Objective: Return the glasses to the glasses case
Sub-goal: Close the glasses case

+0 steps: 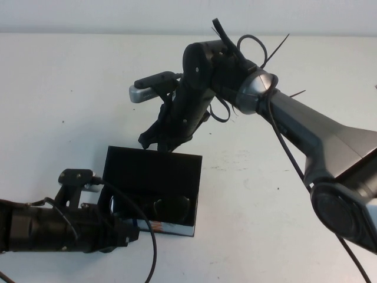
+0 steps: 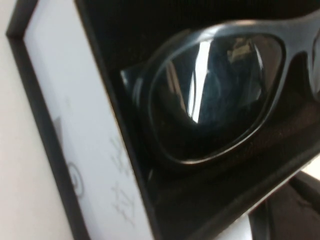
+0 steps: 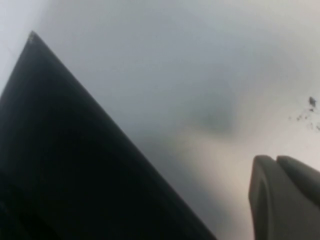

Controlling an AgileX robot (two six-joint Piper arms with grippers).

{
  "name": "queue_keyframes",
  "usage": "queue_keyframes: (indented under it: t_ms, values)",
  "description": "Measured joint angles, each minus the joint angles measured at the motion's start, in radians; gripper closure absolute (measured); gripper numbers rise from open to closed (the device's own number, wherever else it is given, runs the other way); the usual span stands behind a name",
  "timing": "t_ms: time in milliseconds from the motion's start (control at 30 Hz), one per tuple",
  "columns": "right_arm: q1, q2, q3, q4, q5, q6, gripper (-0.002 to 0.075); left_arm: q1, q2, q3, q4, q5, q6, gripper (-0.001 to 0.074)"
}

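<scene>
- Black case [image 1: 154, 187] holds glasses [image 2: 215, 95]; raised lid's far edge touches right gripper [image 1: 158, 141], fingers together, empty.
- Left gripper [image 1: 121, 227] at near side; opening indeterminate.

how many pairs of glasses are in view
1: the dark-framed glasses lie inside the open black box-shaped case, by the left gripper. The right gripper is at the lid's far edge.

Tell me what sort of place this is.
Probably a robot test bench, not a home: a bare white table holds only a black glasses case with the glasses inside. The left gripper sits at the case's front; the right gripper is at its lid.
</scene>
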Motion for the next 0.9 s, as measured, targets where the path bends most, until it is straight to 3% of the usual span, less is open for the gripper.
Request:
queue_keyframes:
  t_ms: [400, 900]
  values:
    - [0.014, -0.046, 0.017, 0.096, 0.014, 0.000, 0.0737, 0.000, 0.000, 0.000, 0.000, 0.000, 0.002, 0.0736]
    - [0.108, -0.224, 0.318, 0.100, 0.012, 0.000, 0.0737, 0.000, 0.000, 0.000, 0.000, 0.000, 0.004, 0.0736]
